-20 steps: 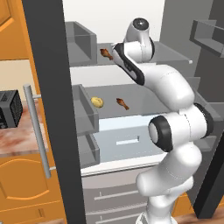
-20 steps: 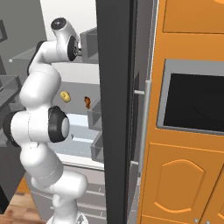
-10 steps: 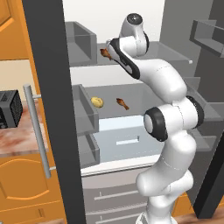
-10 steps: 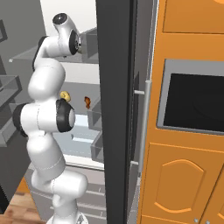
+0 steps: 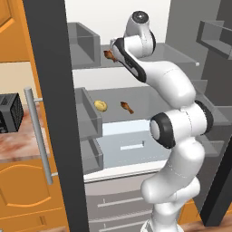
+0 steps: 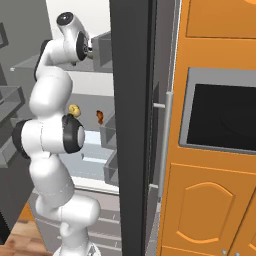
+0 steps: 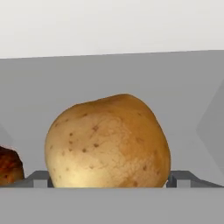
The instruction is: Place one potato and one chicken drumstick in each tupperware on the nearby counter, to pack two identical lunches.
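Arm deeper onto the upper fridge shelf, jaws spread wide around a lumpy, speckled golden-brown potato.

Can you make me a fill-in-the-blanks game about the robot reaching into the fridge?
1. In the hand view, the big potato sits between the ____ fingers of the gripper.
2. The drumstick by the hand lies on the ____ shelf.
3. On the shelf below, the small potato has a ____ lying to its right.
4. The toaster on the counter is ____ in colour.

Missing words: open; top; drumstick; black
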